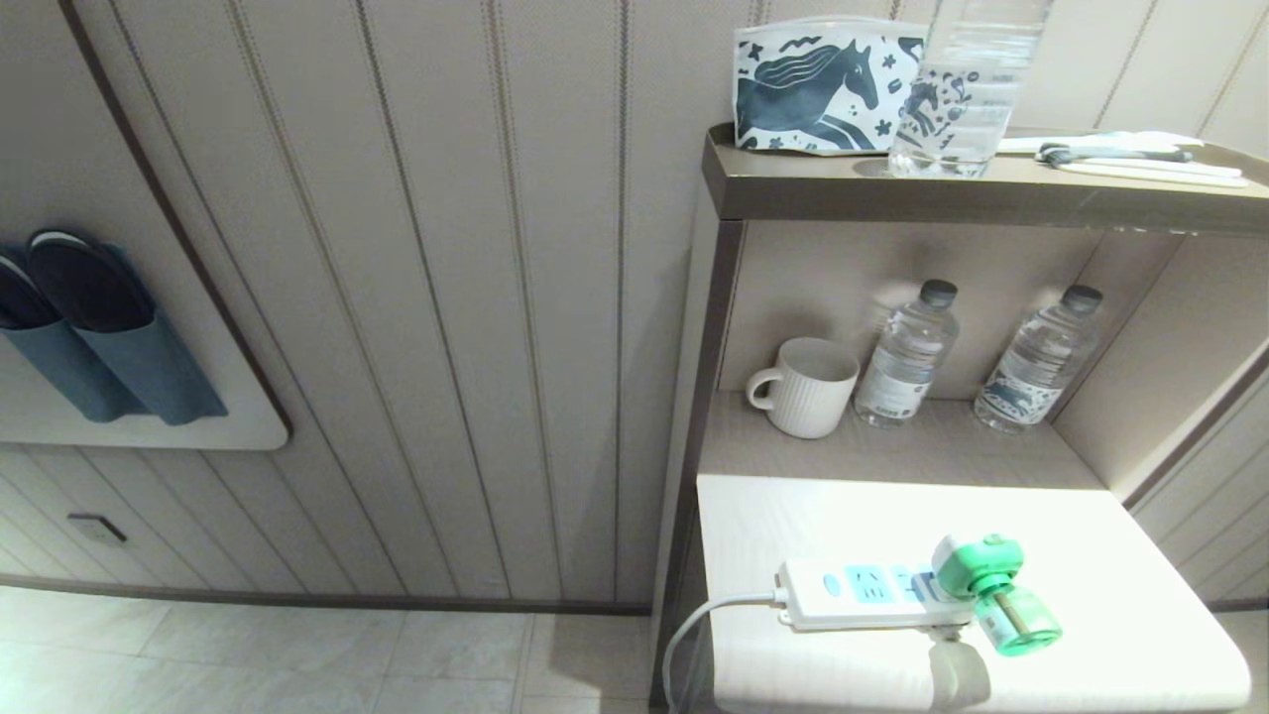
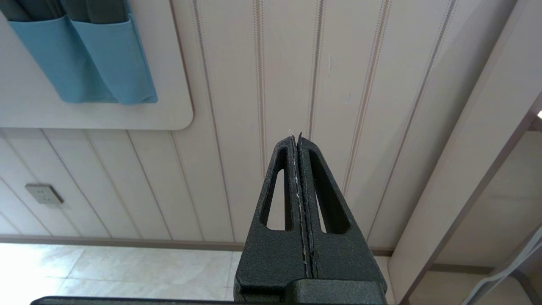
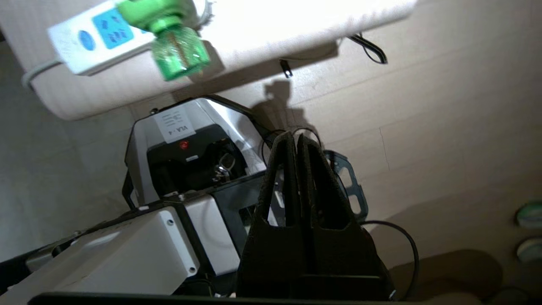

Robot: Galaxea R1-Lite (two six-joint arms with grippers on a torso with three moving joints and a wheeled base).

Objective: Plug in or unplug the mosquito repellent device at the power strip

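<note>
The mosquito repellent device [image 1: 986, 590], green and white with a translucent green bottle, sits plugged into the right end of the power strip [image 1: 863, 593] on the white table top [image 1: 1091, 555]. From above, the right wrist view shows the device [image 3: 171, 40] and the strip [image 3: 99, 36] at the table's front edge. Neither gripper appears in the head view. My left gripper [image 2: 295, 136] is shut and empty, facing the panelled wall left of the table. My right gripper [image 3: 295, 137] is shut and empty, pointing down in front of the table.
A white mug [image 1: 805, 385] and two water bottles [image 1: 907, 354] stand in the niche behind the table. A horse-print pouch [image 1: 828, 84] and a clear bottle sit on the shelf above. Slippers hang in blue pockets [image 1: 89, 337] on the wall. The robot's base [image 3: 186, 148] lies below.
</note>
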